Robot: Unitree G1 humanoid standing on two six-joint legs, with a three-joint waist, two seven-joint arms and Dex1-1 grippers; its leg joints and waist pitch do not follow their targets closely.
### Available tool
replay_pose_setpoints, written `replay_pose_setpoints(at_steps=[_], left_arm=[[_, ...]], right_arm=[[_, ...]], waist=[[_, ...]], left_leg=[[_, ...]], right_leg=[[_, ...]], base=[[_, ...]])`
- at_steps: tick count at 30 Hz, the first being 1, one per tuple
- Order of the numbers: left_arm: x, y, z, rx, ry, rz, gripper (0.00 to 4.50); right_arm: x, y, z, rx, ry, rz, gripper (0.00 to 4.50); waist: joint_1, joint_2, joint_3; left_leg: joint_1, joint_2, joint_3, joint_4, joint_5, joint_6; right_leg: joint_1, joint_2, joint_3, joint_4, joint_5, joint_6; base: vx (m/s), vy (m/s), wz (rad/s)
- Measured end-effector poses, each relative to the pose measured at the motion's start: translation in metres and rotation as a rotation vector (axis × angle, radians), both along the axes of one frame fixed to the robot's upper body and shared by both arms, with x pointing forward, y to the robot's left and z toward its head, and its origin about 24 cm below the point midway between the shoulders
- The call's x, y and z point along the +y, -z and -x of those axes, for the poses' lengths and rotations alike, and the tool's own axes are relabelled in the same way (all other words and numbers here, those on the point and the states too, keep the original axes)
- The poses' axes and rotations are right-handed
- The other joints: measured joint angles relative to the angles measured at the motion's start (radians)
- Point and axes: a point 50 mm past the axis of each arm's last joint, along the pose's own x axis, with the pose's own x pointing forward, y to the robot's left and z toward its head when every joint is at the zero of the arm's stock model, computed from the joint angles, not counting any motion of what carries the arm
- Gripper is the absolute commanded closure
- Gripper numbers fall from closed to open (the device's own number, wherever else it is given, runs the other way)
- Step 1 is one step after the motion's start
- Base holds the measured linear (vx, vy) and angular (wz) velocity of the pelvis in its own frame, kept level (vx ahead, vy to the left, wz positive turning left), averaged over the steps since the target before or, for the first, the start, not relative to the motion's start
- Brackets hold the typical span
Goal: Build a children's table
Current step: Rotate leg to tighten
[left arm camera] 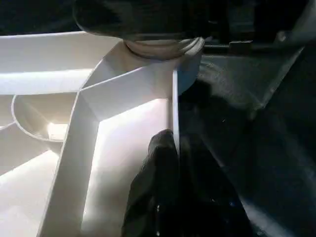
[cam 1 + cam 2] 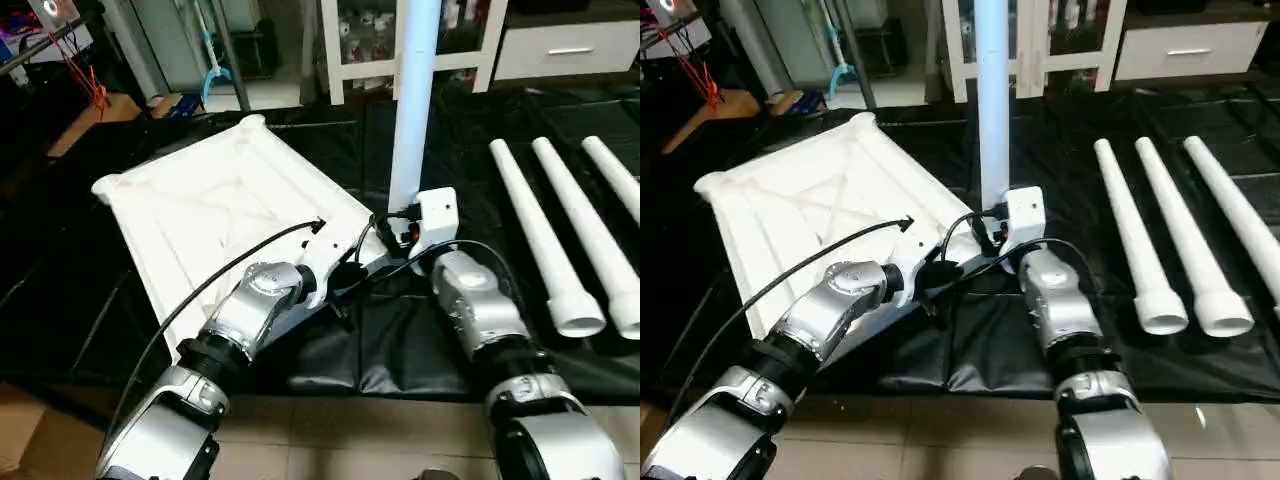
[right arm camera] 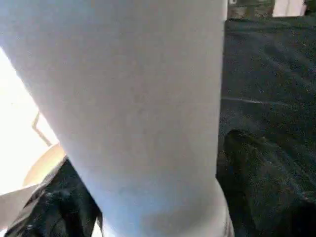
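A white tabletop (image 2: 215,215) lies underside up on a black mat (image 2: 400,350). At its near right corner a leg (image 2: 412,110) stands upright, its top cut off. The left gripper (image 1: 170,163) is pinched closed on the tabletop's rim beside that corner. The right gripper (image 3: 148,217) straddles the leg's base, fingers spread either side; actual contact is hidden. Three spare legs (image 2: 545,235) lie well right.

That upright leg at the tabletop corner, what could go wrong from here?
1. The upright leg may not be fully seated in its corner socket; with the right claw around its base, letting go could tip it.
2. The left claw pinches only the tabletop rim, so the top may shift.
3. A falling leg could hit the three spare legs.
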Motion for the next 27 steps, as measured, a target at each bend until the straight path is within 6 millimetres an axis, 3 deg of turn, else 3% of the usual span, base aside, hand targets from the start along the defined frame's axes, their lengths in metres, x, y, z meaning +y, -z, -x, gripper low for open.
replay_pose_setpoints(at_steps=[5, 7, 10, 15, 18, 22, 24, 27], left_arm=[[0.003, 0.001, 0.0, -0.019, 0.02, -0.001, 4.5], [0.005, 0.001, 0.001, -0.016, 0.027, 0.01, 4.06], [0.012, -0.003, 0.004, -0.019, 0.009, 0.053, 3.86], [0.041, -0.03, 0.002, -0.093, -0.075, 0.125, 3.51], [0.044, -0.04, 0.004, -0.138, -0.127, 0.18, 3.26], [0.057, -0.054, 0.008, -0.217, -0.335, 0.335, 3.17], [0.066, -0.055, 0.015, -0.219, -0.436, 0.385, 3.17], [0.079, -0.043, 0.03, -0.209, -0.586, 0.408, 3.17]], right_arm=[[-0.008, -0.002, 0.011, -0.028, -0.029, 0.017, 0.04], [-0.01, -0.002, 0.017, -0.04, -0.03, 0.018, 0.02], [-0.012, -0.003, 0.025, -0.039, -0.023, 0.012, 0.02], [-0.015, 0.0, 0.043, -0.003, -0.022, -0.028, 0.02], [-0.012, 0.002, 0.046, 0.009, -0.026, -0.042, 0.02], [-0.01, -0.005, 0.054, -0.037, -0.025, -0.054, 0.02], [-0.011, -0.009, 0.057, -0.05, -0.026, -0.059, 0.02], [-0.01, -0.013, 0.06, -0.054, -0.027, -0.057, 0.02]], waist=[[0.004, 0.013, -0.001], [0.007, 0.019, 0.0], [0.011, 0.032, 0.0], [0.018, 0.032, -0.001], [0.017, 0.032, -0.001], [0.013, 0.032, -0.001], [0.01, 0.031, -0.001], [0.002, 0.018, -0.002]], left_leg=[[-0.001, -0.005, 0.004, 0.007, 0.0, 0.0], [-0.001, -0.005, 0.005, 0.007, -0.003, -0.004], [-0.001, -0.005, 0.005, 0.006, -0.003, -0.005], [0.002, -0.003, 0.004, 0.003, -0.003, -0.005], [0.002, -0.003, 0.004, 0.003, -0.003, -0.005], [0.002, -0.004, 0.004, 0.003, -0.003, -0.005], [0.002, -0.004, 0.005, 0.003, -0.003, -0.005], [0.001, -0.004, 0.004, 0.003, -0.003, -0.005]], right_leg=[[0.001, -0.003, 0.003, -0.001, -0.001, 0.001], [0.001, -0.003, 0.004, -0.002, -0.001, 0.001], [0.001, -0.004, 0.006, 0.0, -0.001, 0.001], [0.002, -0.002, 0.006, 0.002, -0.002, 0.003], [0.001, -0.002, 0.008, 0.002, -0.005, 0.008], [0.001, -0.001, 0.012, 0.001, -0.006, 0.009], [0.001, 0.0, 0.015, 0.001, -0.006, 0.01], [0.0, 0.002, 0.023, 0.001, -0.009, 0.018]], base=[[0.0, 0.0, 0.0], [0.0, 0.0, 0.0], [0.0, 0.0, 0.0], [0.0, 0.0, 0.0], [0.0, 0.0, 0.0], [0.0, 0.0, 0.0], [0.0, 0.0, 0.0], [0.0, 0.0, 0.0]])
